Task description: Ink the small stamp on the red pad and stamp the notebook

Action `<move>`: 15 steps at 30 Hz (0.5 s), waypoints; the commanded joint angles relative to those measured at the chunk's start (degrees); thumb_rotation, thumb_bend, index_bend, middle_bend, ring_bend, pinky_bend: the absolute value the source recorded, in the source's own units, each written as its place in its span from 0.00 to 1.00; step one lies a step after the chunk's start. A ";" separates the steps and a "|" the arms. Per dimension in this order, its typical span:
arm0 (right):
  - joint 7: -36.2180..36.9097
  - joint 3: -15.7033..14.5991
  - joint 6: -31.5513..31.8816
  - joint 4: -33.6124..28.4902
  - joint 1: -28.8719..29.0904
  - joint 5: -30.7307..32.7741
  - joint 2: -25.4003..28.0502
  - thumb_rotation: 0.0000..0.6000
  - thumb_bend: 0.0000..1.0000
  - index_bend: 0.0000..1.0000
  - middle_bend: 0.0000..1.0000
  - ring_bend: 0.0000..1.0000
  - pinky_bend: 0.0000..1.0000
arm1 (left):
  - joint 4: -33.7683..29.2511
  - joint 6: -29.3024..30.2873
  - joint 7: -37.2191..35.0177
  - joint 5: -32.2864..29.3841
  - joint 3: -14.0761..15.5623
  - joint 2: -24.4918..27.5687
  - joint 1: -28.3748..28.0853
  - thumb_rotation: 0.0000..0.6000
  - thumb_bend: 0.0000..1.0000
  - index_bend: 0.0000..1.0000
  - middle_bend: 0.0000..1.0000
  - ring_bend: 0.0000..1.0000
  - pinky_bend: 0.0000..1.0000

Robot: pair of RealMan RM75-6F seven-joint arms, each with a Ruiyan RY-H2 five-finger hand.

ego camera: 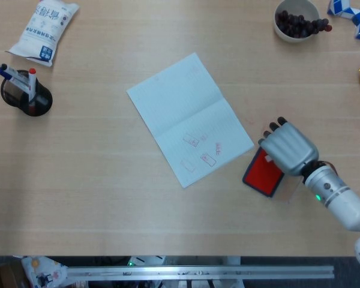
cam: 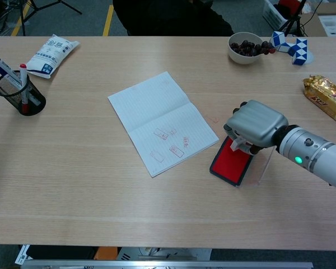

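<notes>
A black mesh pen cup (ego camera: 26,96) stands at the surface's (ego camera: 96,198) left edge, a white pouch (ego camera: 44,30) just beyond it; a bowl of dark fruit (ego camera: 296,20), a blue-white twist puzzle (ego camera: 353,13) and a gold wrapper (cam: 327,100) lie far right of the cup.

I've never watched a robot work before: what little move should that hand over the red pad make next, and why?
Probably lift straight up off the red pad, then carry across to the notebook. The right hand is low over the pad, holding a small stamp that seems pressed into the ink, and the page already bears several red prints.
</notes>
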 commanded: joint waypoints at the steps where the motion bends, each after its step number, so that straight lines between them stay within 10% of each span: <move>1: -0.22 0.01 -0.18 0.39 -0.15 0.00 -0.23 1.00 0.42 0.71 0.51 0.32 0.29 | 0.06 -0.01 -0.05 0.00 0.03 -0.04 0.01 1.00 0.12 0.02 0.16 0.20 0.12; 15: -0.38 0.65 -0.68 0.76 -0.79 0.09 -0.45 1.00 0.42 0.71 0.51 0.32 0.29 | 0.27 0.02 -0.22 -0.14 0.01 -0.11 0.07 1.00 0.12 0.02 0.16 0.20 0.12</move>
